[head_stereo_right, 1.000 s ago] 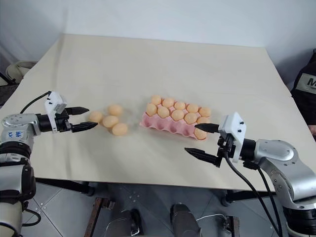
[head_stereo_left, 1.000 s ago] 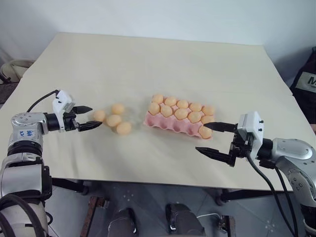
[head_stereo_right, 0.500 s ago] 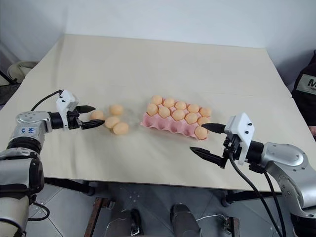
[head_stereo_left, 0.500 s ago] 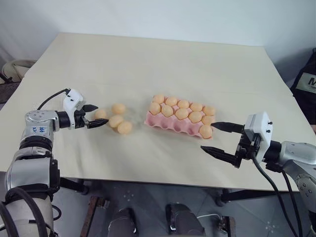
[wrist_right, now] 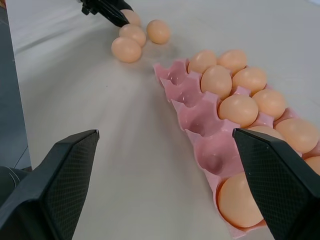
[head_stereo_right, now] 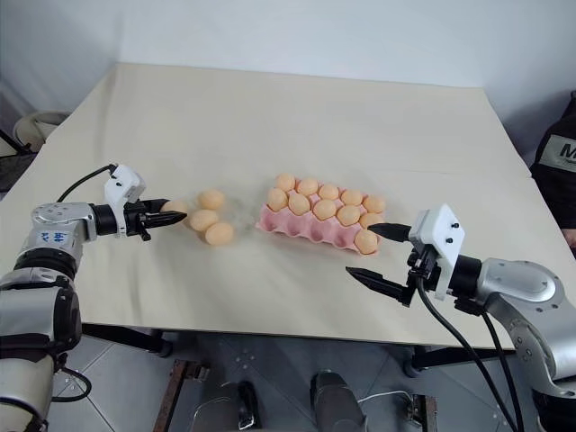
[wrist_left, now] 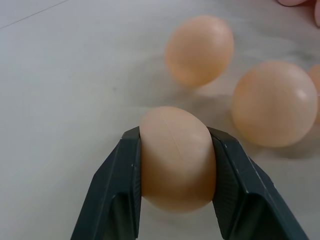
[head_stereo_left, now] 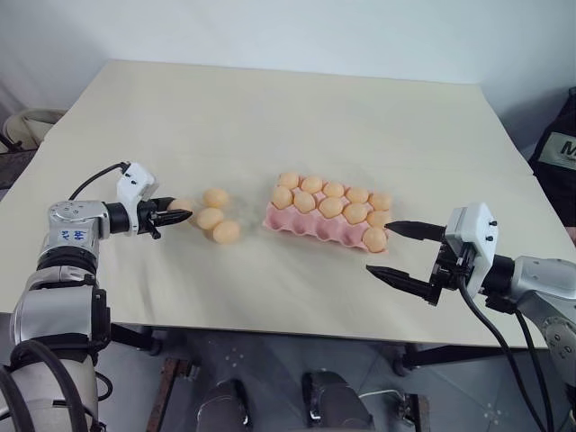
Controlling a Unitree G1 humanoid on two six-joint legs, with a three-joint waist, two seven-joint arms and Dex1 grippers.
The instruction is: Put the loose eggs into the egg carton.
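My left fingers [wrist_left: 175, 165] clamp one of the loose eggs [wrist_left: 177, 159] against the bench [head_stereo_left: 270, 117], the three other loose eggs [head_stereo_left: 214, 216] lying just beyond their tips. My right fingers [head_stereo_left: 403, 255] hang spread apart above the bench, beside the near end of the egg carton [wrist_right: 200, 125], whose nearest row holds four empty cups.

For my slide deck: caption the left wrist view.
Left end effector shut on a loose egg resting on the table, two more eggs beyond.
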